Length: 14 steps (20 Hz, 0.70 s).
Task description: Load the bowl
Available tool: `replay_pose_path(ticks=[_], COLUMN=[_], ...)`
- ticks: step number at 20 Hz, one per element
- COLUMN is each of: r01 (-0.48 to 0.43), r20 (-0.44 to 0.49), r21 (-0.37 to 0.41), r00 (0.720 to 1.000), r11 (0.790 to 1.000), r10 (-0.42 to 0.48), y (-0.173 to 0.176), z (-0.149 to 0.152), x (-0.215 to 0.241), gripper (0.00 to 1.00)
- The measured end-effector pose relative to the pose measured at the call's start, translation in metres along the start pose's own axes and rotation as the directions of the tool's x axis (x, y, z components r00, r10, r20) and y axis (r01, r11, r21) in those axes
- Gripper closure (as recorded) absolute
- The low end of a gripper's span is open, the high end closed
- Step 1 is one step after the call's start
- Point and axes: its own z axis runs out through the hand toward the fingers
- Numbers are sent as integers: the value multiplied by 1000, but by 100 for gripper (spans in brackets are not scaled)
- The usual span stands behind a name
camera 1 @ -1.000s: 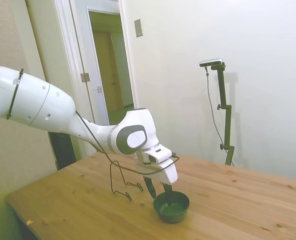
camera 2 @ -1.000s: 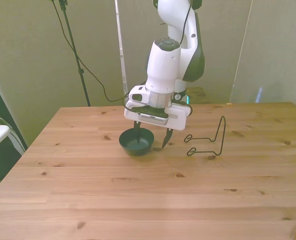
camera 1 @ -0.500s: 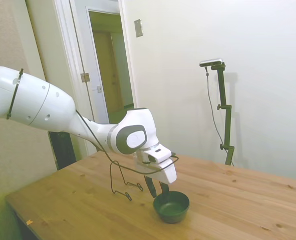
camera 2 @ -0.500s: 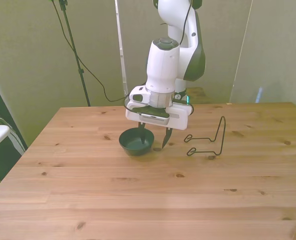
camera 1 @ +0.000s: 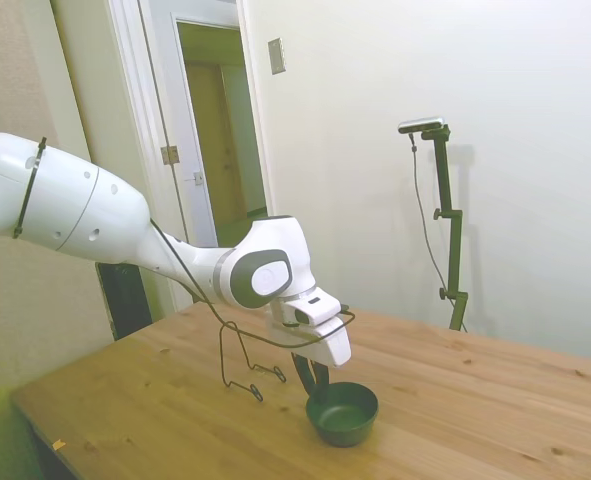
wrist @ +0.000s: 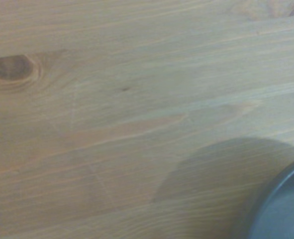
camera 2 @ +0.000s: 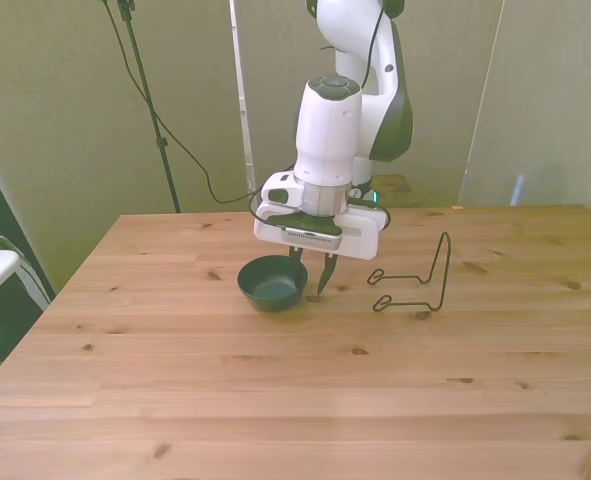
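Hovering with gripper (camera 2: 309,272) fingers about half open, gripping nothing, astride the rim of the bowl (camera 2: 272,283) sitting on the table (camera 2: 275,390) left of the rack (camera 2: 415,280) in the front view; closing on its rim to grip it.

White arm (camera 1: 85,215) reaches in from side view's left, forearm sloping down to wrist (camera 1: 260,275). In front view, wrist column (camera 2: 327,135) stands near vertical, flat white hand block below it. Gripper (camera 2: 313,278) points down at table, tips low, near surface. Fingers (camera 2: 322,270) dark, thin, set about half open with gap between; nothing held between them.
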Motion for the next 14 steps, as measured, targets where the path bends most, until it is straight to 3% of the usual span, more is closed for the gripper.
replay_pose_path(ticks=[9, 14], r01=[-6, 0], r20=[29, 91], r21=[12, 60], r00=[1000, 996], r11=[1000, 998], r10=[5, -5], y=[0, -5], z=[-3, -23], x=[2, -3], gripper=[100, 100])
